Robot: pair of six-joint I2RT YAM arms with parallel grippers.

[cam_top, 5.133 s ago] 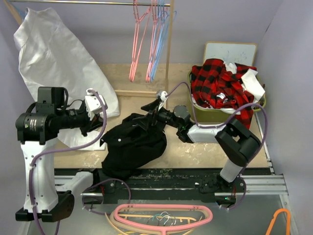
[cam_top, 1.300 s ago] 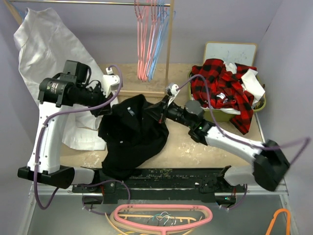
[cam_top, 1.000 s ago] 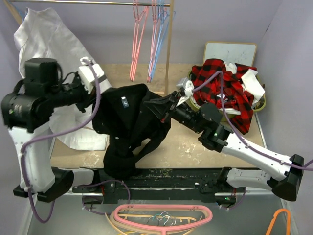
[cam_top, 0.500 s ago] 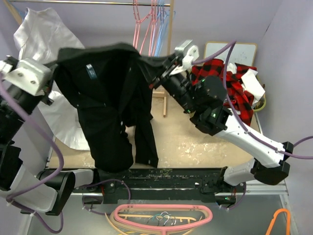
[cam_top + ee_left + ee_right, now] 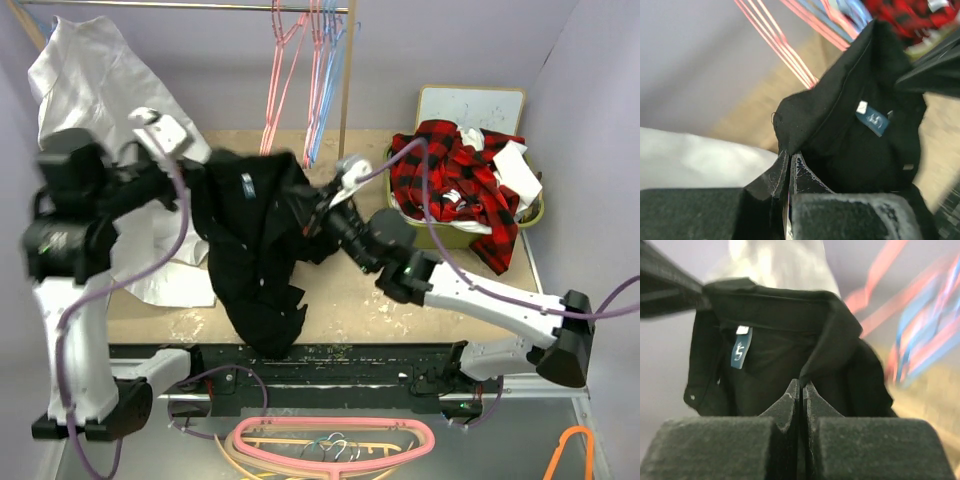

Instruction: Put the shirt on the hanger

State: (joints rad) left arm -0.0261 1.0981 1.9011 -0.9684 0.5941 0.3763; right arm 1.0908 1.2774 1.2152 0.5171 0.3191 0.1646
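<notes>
The black shirt (image 5: 255,250) hangs between both arms, collar up, its lower end reaching the table's front edge. My left gripper (image 5: 197,166) is shut on the left collar edge. In the left wrist view the gripper (image 5: 789,156) pinches black fabric of the shirt (image 5: 860,150). My right gripper (image 5: 318,206) is shut on the right collar tip, and the right wrist view shows the gripper (image 5: 801,383) nipping the shirt (image 5: 775,355). The light blue hanger (image 5: 325,95) hangs on the rail behind the shirt, among pink ones. It shows blurred in the right wrist view (image 5: 930,335).
Pink hangers (image 5: 285,75) hang on the rail beside a wooden post (image 5: 347,90). A big white cloth (image 5: 100,90) drapes at back left. A green basket (image 5: 440,238) at right holds a red plaid shirt (image 5: 455,175). More pink hangers (image 5: 330,440) lie below the table's front edge.
Both arms have come down and closer together from a high, wide spread. The shirt, stretched out flat before, now hangs bunched and lower between them.
</notes>
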